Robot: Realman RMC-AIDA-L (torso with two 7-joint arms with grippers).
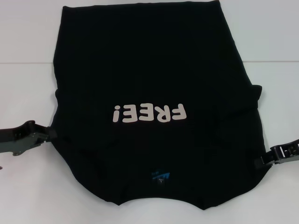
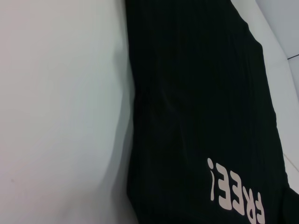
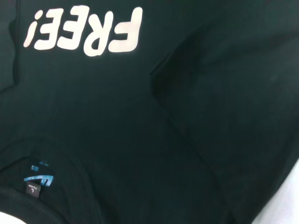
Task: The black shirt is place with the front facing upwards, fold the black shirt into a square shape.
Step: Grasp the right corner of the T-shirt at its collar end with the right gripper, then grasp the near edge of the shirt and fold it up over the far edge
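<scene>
The large black short-sleeved cloth shirt (image 1: 154, 84) lies spread on the white table (image 1: 28, 37) with its front side up, and the cream block letters "FREE!" (image 1: 149, 113) appear upside down in the head view. The neck opening with the small blue label (image 1: 160, 176) is at the near edge, close to the robot, and the hem is at the far edge. Both sleeves seem already folded inward, so the side edges run nearly straight; on the robot's right side a small corner of cloth sticks out. The left gripper (image 1: 50, 134) is low at the near left edge of the shirt, its fingers closed on the cloth. The right gripper (image 1: 258, 163) is at the near right edge, also at the cloth; if its fingers are open or closed I cannot tell. The left wrist view shows the shirt's edge against the table, the right wrist view shows the letters and the label.
</scene>
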